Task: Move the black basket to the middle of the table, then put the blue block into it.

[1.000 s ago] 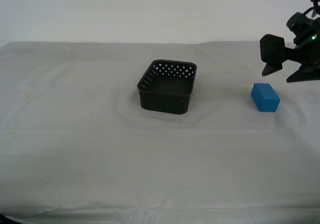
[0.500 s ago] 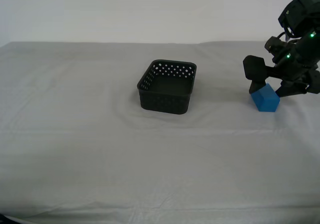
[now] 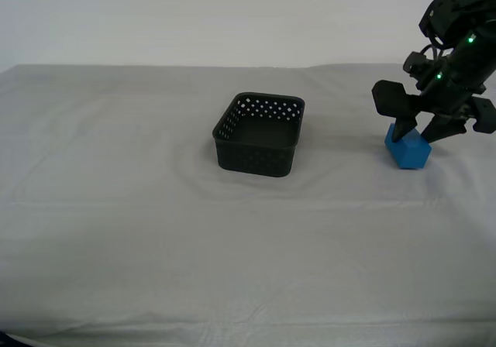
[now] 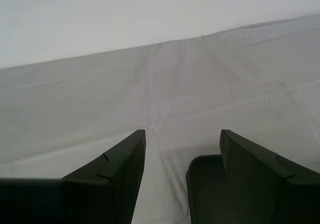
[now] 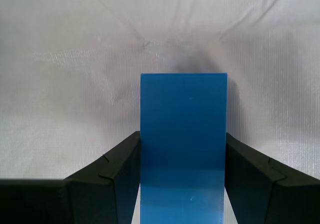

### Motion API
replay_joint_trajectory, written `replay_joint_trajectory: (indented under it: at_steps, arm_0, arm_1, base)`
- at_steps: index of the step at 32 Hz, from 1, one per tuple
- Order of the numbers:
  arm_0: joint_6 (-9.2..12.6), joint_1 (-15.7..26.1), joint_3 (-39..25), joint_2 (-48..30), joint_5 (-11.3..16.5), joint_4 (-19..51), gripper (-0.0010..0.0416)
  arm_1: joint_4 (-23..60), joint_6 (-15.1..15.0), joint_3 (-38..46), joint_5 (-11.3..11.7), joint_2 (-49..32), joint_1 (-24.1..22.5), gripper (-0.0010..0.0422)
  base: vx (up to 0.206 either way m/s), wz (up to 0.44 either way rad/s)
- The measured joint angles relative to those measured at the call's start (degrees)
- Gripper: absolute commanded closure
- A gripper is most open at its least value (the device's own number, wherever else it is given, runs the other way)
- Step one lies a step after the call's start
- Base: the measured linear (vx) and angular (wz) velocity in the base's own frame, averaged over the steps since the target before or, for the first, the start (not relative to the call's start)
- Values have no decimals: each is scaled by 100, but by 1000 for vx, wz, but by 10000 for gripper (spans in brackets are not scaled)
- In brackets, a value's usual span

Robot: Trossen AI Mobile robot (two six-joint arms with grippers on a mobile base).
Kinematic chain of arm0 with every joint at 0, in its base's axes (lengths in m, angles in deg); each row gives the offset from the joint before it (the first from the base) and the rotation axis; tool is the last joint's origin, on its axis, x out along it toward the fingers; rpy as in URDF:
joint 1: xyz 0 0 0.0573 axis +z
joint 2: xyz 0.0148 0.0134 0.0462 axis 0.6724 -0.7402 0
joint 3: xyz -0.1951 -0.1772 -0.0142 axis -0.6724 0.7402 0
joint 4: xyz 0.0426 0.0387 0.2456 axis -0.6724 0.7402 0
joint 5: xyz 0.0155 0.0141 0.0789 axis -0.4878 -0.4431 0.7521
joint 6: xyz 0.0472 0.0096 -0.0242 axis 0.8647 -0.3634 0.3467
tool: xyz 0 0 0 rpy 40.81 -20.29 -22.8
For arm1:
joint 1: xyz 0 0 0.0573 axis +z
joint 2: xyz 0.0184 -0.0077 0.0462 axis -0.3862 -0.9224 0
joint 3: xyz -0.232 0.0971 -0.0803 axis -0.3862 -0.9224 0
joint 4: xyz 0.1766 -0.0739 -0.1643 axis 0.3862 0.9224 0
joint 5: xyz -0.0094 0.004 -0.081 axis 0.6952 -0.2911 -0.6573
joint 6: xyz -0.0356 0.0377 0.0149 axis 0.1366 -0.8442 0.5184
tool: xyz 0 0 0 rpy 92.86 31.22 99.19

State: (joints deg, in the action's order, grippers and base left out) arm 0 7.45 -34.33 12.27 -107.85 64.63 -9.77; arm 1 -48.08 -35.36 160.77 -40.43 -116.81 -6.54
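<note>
Now, the first hand is down at the surface on the exterior view's right, clenched on the blue block. In the first wrist view both fingers lie flush against the block's long sides, with the block filling the gap between them and running out past the fingertips. From the exterior view the block looks level, its bottom edge along the cloth. Whether it rests on the cloth or is just clear of it, I cannot tell.

The black basket sits upright and well apart from that hand, off toward the exterior view's left, about mid-surface. Its open top faces up and its inside shows only its own dark floor. Only wrinkled pale cloth lies between hand and basket. The cloth is puckered into a few creases just beyond the block's far end.

The arm above the first hand is black, with small green lights showing on it.

The second hand appears only in its own wrist view. It is released: fingers spread, bare cloth between them. A dark piece with a rounded corner sits close behind one finger, and I cannot tell what it is. Ahead of this hand the cloth runs creased to a pale wall.
</note>
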Motion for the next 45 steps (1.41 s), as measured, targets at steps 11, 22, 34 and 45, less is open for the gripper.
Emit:
replay_joint_trajectory:
  at_steps: [11, 22, 34, 45]
  arm_0:
    - [-15, 645, -894, 68, 1161, 409, 406]
    - [-15, 2638, -2487, 17, 1178, 645, 406]
    - [-254, 2739, -2455, 7, 697, 634, 273]
    - [-258, 2745, -2455, 7, 686, 632, 63]
  arm_1:
    - [2, 0, 2, 0, 0, 0, 213]
    - [7, 2, -2, -2, -2, -2, 213]
    - [0, 2, 0, -2, 0, 0, 213]
    - [-2, 0, 0, -2, 0, -2, 213]
  base:
    - [0, 0]
    - [0, 0]
    - [0, 0]
    - [0, 0]
